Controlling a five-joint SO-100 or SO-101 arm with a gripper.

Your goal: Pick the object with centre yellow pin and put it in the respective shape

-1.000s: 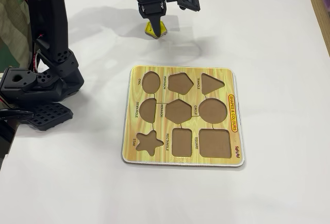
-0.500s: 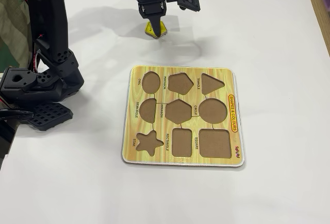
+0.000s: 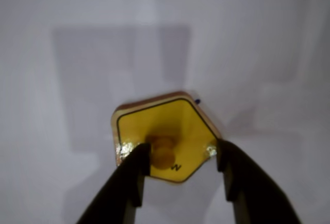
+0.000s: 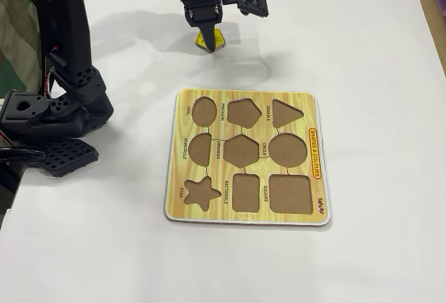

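A yellow five-sided piece (image 3: pixel 170 123) with a black outline and a round yellow pin (image 3: pixel 164 154) at its centre sits between my gripper's (image 3: pixel 181 151) two black fingers. The left finger (image 3: pixel 135 170) lies against the pin and over the piece's left corner; the right finger (image 3: pixel 229 165) is at its right corner. In the fixed view the piece (image 4: pixel 210 39) lies flat on the white table between my gripper's open fingers, behind the shape board (image 4: pixel 317 153). The board's pentagon recess (image 4: pixel 244 113) is empty.
The wooden board has several empty recesses, among them oval (image 4: pixel 203 110), triangle (image 4: pixel 286 112), hexagon (image 4: pixel 241 151), circle (image 4: pixel 288 150) and star (image 4: pixel 201 193). The arm's black base (image 4: pixel 52 111) stands at the left. A wooden strip (image 4: pixel 432 3) runs along the right edge.
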